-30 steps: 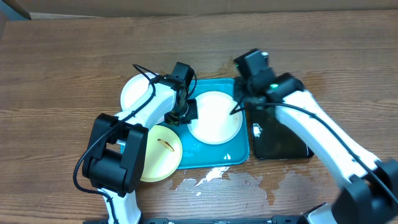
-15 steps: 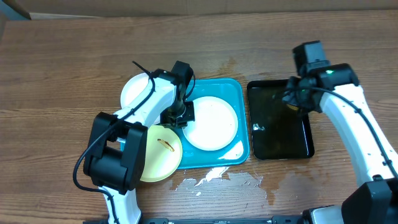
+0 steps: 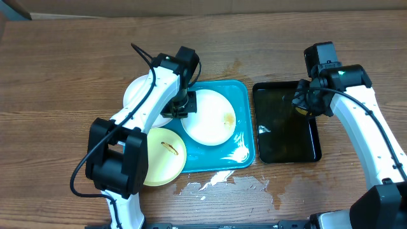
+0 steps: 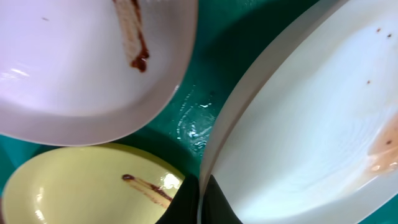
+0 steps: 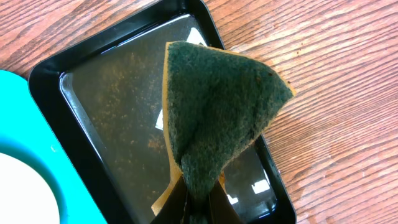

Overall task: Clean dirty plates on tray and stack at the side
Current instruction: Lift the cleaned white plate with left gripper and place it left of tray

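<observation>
Two tight pinches: left end effector (image 4: 198, 202) on white plate (image 4: 311, 124) rim, right end effector (image 5: 198, 205) on green sponge (image 5: 217, 106).

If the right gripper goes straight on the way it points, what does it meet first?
Probably the black tray, near its right rim, with the held sponge touching first; depth is unclear.
</observation>
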